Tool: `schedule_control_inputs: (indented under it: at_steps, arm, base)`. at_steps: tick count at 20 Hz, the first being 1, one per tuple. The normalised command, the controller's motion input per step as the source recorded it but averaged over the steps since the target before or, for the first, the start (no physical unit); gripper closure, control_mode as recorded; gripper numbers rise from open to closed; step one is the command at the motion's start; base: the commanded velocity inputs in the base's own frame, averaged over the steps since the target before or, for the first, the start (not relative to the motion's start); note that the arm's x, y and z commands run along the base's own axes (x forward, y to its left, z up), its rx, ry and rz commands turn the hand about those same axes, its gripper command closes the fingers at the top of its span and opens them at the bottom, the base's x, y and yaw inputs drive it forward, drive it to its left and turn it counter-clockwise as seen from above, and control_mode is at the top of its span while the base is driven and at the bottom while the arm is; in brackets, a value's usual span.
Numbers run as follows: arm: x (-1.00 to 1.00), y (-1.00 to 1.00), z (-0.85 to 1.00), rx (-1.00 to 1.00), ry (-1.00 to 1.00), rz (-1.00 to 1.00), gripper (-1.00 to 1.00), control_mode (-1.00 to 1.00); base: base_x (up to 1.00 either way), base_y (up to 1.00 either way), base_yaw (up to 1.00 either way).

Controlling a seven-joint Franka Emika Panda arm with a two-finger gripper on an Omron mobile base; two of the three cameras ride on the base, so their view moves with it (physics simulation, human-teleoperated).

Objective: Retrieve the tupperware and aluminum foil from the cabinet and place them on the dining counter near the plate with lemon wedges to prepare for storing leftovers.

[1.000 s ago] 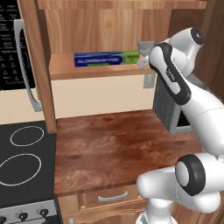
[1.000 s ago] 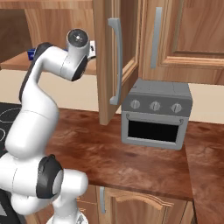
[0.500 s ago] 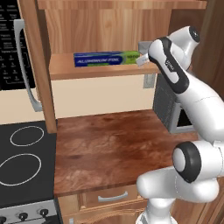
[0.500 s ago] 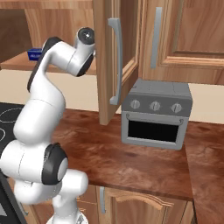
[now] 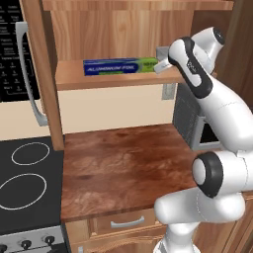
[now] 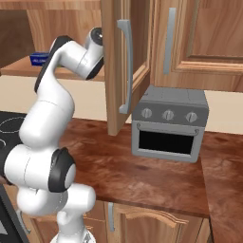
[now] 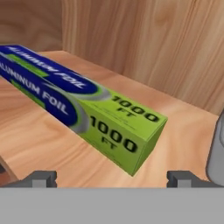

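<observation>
The light-brown wooden wall cabinet takes up the top of the left base view, its plank shelf running across from about 10 to 2 o'clock and its tall wooden door swung wide, seen edge-on at 12 o'clock in the right base view. Beneath it lies a reddish-brown glossy wooden worktop with a drawer and a metal handle at its front edge. A black glass cooktop with white ring marks fills the 8 o'clock corner of the left base view, and a black microwave with a grey handle hangs at 9 o'clock. A grey toaster oven with three knobs stands on the worktop at 3 o'clock in the right base view.

The long slim blue aluminum foil carton lies flat on the shelf, its blue body carrying white lettering and its green end, printed "1000 FT", turned toward the hand camera. At 4 o'clock in the hand view the edge of a grey translucent tupperware container stands on the shelf just beside that green end.

The two-finger gripper sits at the shelf's front edge, its fingertips spread wide and gripping nothing; the green end of the foil lies just ahead, between them
</observation>
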Motion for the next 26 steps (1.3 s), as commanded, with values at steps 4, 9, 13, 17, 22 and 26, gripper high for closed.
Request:
schedule_control_inputs:
  at_steps: [4,9,13,17,22,26]
  arm:
    - [0.12,0.00,0.06,0.00,0.00,0.06,-1.00,-1.00]
    - [0.13,0.00,0.05,0.00,0.00,0.07,-1.00,-1.00]
    - [0.20,0.00,0.00,0.00,0.00,0.07,-1.00,-1.00]
    - [0.22,0.00,0.00,0.00,0.00,0.08,-1.00,-1.00]
    - [0.21,0.00,0.00,0.00,0.00,0.07,-1.00,-1.00]
    - [0.18,0.00,0.00,0.00,0.00,0.08,-1.00,-1.00]
  base:
    - [0.00,0.00,0.00]
    - [0.00,0.00,0.00]
    - [0.00,0.00,0.00]
    - [0.00,0.00,0.00]
    - [0.00,0.00,0.00]
    - [0.00,0.00,0.00]
